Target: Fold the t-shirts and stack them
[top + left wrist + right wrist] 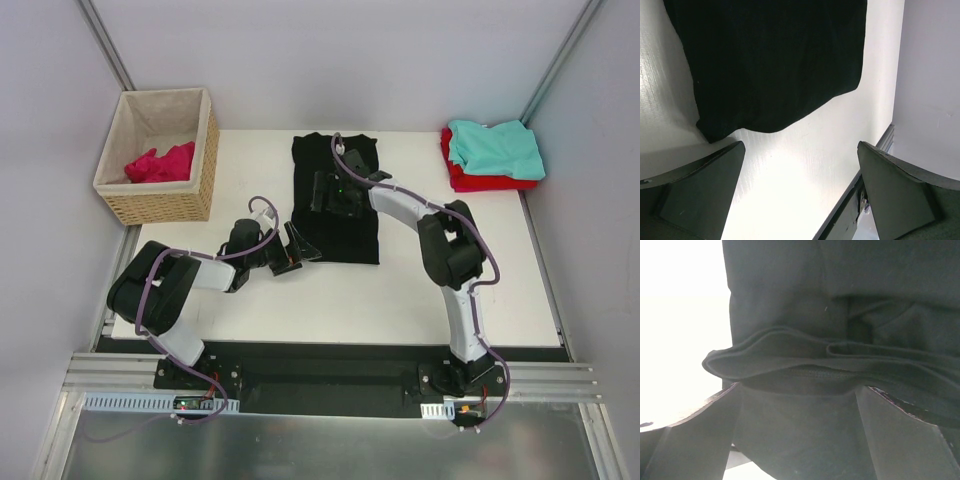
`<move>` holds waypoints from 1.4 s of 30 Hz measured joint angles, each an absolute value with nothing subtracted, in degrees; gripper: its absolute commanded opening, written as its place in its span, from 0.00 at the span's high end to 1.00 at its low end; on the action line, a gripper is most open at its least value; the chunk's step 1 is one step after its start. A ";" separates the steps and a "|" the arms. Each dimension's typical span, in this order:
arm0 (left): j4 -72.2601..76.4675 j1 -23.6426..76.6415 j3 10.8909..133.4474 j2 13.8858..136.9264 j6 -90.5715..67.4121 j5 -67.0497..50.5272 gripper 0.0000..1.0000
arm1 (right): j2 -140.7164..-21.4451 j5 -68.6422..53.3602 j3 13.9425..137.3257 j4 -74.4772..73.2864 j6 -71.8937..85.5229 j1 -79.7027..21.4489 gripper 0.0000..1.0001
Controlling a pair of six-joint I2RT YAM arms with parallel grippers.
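Note:
The black t-shirt (350,225) lies folded into a long strip in the middle of the table. My right gripper (335,192) is down on its upper half. In the right wrist view that gripper (797,387) is open, with black cloth and a raised fold (805,365) across the gap. My left gripper (297,250) is open by the shirt's near left corner. In the left wrist view its fingers (700,195) frame bare table, the black t-shirt (775,60) just beyond them. A teal t-shirt (495,147) rests on a red one (470,180) at the back right. A magenta t-shirt (160,163) lies in the basket.
The wicker basket (170,205) stands at the table's back left corner. Grey walls close in both sides. The table's front edge and a metal rail (330,375) run along the arm bases. The table's dark edge (850,200) shows in the left wrist view.

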State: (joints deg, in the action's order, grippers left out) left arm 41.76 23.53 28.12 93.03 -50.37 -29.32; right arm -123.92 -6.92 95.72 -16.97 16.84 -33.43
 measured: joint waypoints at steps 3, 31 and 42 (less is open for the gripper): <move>41.69 23.53 28.12 93.01 -50.37 -29.32 0.01 | -124.81 -6.85 97.17 -17.17 16.78 -32.60 0.01; 13.37 23.64 38.48 68.69 -44.88 -28.05 0.01 | -88.75 0.43 71.64 -16.21 11.66 -33.10 0.00; 14.09 26.00 43.13 86.00 -43.42 -28.01 0.01 | -81.84 2.35 53.74 -15.90 12.53 -33.10 0.00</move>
State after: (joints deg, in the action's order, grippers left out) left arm 14.09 26.00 43.13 86.00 -43.42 -28.01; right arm -81.84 2.35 53.74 -15.90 12.53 -33.10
